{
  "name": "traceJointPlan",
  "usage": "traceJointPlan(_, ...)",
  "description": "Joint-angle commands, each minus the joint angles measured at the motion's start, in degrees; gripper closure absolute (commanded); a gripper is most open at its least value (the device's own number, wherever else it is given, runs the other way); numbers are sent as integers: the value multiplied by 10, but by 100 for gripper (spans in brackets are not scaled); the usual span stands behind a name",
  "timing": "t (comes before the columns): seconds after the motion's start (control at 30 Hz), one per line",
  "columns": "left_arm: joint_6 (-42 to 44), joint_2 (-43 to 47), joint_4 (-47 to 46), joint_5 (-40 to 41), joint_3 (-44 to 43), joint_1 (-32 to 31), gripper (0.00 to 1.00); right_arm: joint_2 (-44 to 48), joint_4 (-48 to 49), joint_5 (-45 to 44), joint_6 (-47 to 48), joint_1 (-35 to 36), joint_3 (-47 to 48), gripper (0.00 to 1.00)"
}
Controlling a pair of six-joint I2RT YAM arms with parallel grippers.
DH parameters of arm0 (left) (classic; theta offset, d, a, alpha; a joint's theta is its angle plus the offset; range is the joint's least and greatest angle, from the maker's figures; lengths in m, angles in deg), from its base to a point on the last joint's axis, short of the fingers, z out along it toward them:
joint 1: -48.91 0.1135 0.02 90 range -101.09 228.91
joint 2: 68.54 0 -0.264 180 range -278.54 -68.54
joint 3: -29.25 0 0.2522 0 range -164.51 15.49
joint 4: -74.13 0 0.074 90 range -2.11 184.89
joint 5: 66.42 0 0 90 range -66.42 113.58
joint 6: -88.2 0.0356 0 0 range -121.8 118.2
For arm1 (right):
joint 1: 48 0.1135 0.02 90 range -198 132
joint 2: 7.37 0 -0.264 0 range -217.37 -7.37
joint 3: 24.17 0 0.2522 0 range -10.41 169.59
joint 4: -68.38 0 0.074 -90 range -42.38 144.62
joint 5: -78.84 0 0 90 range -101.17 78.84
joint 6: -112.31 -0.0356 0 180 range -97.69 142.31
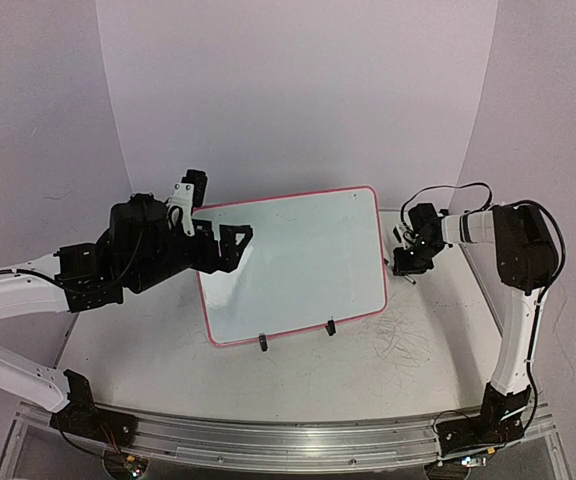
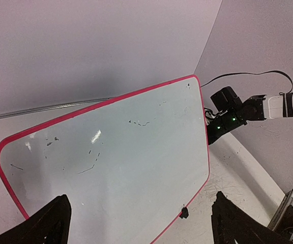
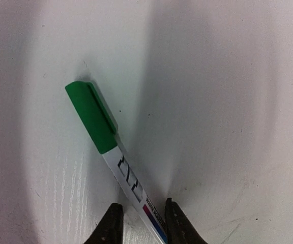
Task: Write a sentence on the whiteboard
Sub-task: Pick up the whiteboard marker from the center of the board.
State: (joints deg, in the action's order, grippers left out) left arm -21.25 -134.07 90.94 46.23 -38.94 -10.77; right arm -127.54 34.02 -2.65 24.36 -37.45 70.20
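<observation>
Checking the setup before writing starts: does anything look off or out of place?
The whiteboard sits askew to the table edge and carries faint stray strokes. Pen scribbles mark the table right of it. The marker between the fingers of the right gripper has its green cap on.

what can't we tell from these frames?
- Tail of marker: cut off by the bottom edge, right wrist view.
- Whether right gripper actually pinches it: contact sits at that same edge, and it is too small in the top view.
- Faint marks on whiteboard: too small to read in the left wrist view, not visible from the top.
- Most of left gripper: cut off by the bottom edge, left wrist view.
</observation>
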Motion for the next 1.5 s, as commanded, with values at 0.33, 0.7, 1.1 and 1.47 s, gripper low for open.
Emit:
traceJointPlan(0.33,-3,35,-26,43,10,2,2,146,119,-53,-69,1,-149,100)
traceJointPlan(0.7,22,-40,-50,-46,-35,4,1,534,210,97,-104,1,-374,100)
traceJointPlan(1.1,30,-175,-77,-419,-137,15,4,563,210,275,-8,209,-349,100)
traceJointPlan(1.47,-138,-206,-124,-614,-129,103,4,492,207,268,46,324,-295,100)
